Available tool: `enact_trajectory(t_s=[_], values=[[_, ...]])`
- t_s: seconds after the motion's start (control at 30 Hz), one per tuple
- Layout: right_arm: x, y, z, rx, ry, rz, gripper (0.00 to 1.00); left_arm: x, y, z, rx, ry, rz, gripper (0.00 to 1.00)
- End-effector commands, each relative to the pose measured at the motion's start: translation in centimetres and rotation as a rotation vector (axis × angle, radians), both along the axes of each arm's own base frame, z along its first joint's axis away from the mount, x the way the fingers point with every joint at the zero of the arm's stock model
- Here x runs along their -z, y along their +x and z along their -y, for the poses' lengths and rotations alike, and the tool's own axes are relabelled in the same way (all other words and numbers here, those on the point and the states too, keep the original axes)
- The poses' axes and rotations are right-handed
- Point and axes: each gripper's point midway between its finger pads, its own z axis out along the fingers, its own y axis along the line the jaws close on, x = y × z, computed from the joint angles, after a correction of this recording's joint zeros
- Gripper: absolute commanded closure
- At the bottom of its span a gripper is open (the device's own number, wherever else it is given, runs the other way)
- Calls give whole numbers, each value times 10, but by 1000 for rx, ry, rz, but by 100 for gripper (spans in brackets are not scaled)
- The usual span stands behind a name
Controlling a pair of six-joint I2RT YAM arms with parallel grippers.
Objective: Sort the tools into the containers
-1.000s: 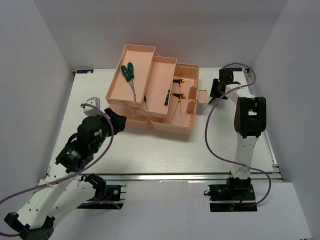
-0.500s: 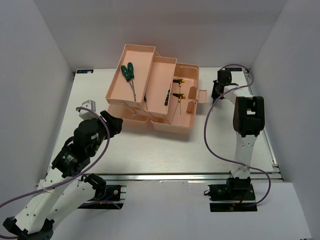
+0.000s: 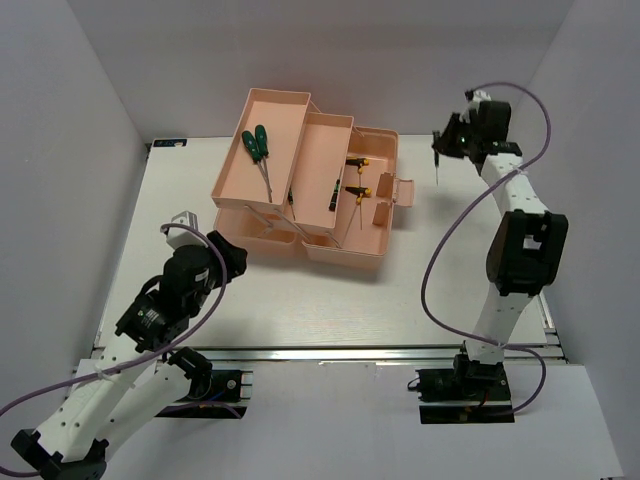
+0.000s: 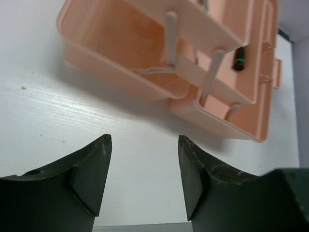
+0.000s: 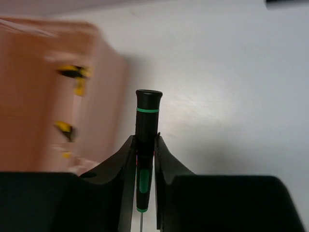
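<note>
Top: left gripper [image 3: 234,250] raised at the toolbox's [image 3: 345,251] front-left corner, right gripper [image 3: 441,147] up in the air well right of toolbox; left wrist: jaws spread, toolbox just beyond them; right wrist: jaws pinching slim black-green screwdriver [image 5: 146,137] mid-handle, toolbox blurred to its left.

right tool [image 5: 144,145] now gripping slim screwdriver [image 5: 147,118], raised

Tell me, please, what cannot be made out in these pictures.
- Right wrist: toolbox smeared by motion blur; its contents unreadable.
- Right wrist: held slim screwdriver, tip cut off by the bottom edge.
- Left wrist: black-green tool, mostly hidden behind a tray wall.
- Top: lower compartments, largely covered by the raised trays.
</note>
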Motion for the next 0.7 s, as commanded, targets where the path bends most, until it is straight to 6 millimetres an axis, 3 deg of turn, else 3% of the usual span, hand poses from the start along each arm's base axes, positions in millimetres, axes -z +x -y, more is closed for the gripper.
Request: enact_trajectory(t_s=[0.0,0.07,0.1,0.13,0.2,0.3,0.43,0.5,0.63,0.67], values=[[-144,-19,-110,-351,119,316,100,19,-4,-9,-57,-5,-46,33],[-157,-34,-145,-411,161,314,100,27,-5,-9,-64,-6,-68,31],[-160,-46,-177,-468,196,306,100,29,-5,-7,-59,-7,-74,31],[-163,-53,-194,-468,257,276,100,30,-5,-6,-53,-5,-81,31],[-158,-62,-229,-486,335,225,100,32,-5,-4,-44,-4,-91,30],[-134,-61,-260,-431,454,100,100,28,-8,-8,-53,-8,-82,30],[-100,-55,-287,-405,517,-3,100,19,-15,-16,-75,-33,-53,30],[-93,-57,-299,-403,528,-28,100,16,-19,-19,-82,-48,-40,30],[-85,-58,-316,-434,522,-34,71,12,-22,-21,-84,-72,-23,30],[-86,-58,-318,-442,523,-31,51,13,-23,-21,-84,-72,-24,30]])
